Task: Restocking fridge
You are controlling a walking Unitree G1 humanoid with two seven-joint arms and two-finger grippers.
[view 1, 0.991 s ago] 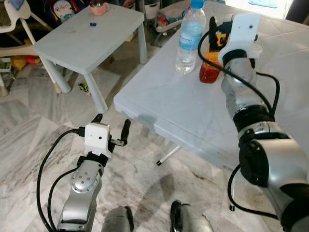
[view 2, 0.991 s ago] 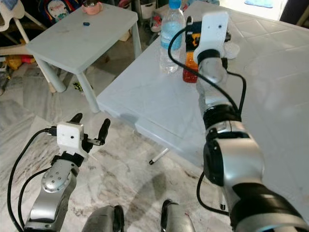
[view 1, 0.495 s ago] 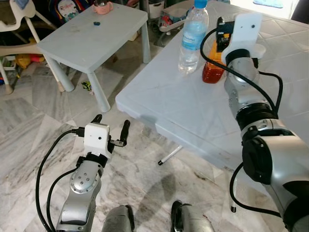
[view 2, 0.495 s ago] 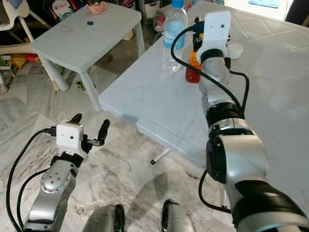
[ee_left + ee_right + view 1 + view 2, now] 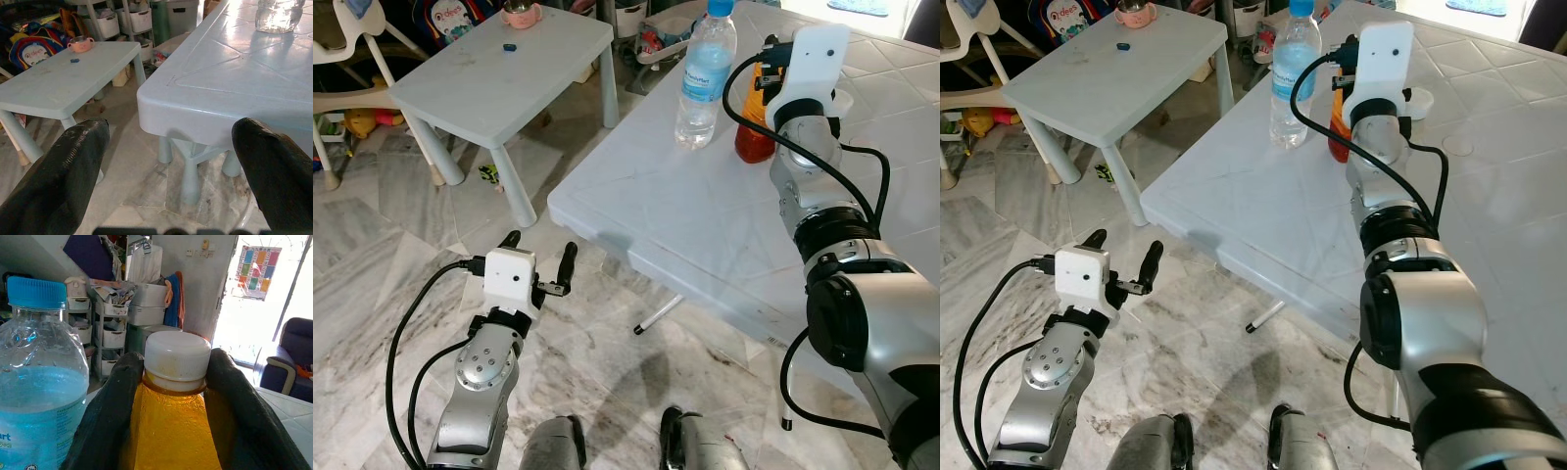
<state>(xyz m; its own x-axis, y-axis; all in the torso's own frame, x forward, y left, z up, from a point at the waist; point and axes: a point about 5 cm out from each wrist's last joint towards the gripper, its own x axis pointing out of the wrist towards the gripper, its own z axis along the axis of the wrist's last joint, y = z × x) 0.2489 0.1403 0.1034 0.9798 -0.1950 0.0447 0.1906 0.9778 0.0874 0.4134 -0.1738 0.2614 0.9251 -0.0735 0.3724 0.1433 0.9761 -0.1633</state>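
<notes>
Juice (image 5: 171, 431) sits gripped at the neck by the right gripper (image 5: 173, 377), seemingly firmly; next, lift it off the table (image 5: 685, 225); left gripper (image 5: 540, 264) idles, fingers wide apart and empty.

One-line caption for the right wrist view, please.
Right pincer closed around the orange drink bottle's neck, beside the blue-capped water bottle.

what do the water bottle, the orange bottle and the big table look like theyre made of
Water bottle: clear thin plastic, probably; see-through ribbed walls, blue screw cap.
Orange bottle, held at the neck by the right gripper: clear, glossy, amber liquid showing through; plastic or glass, can't tell. Its white cap looks plastic.
Big table: moulded plastic, likely; pale blue, smooth, soft sheen, raised diagonal lines.
</notes>
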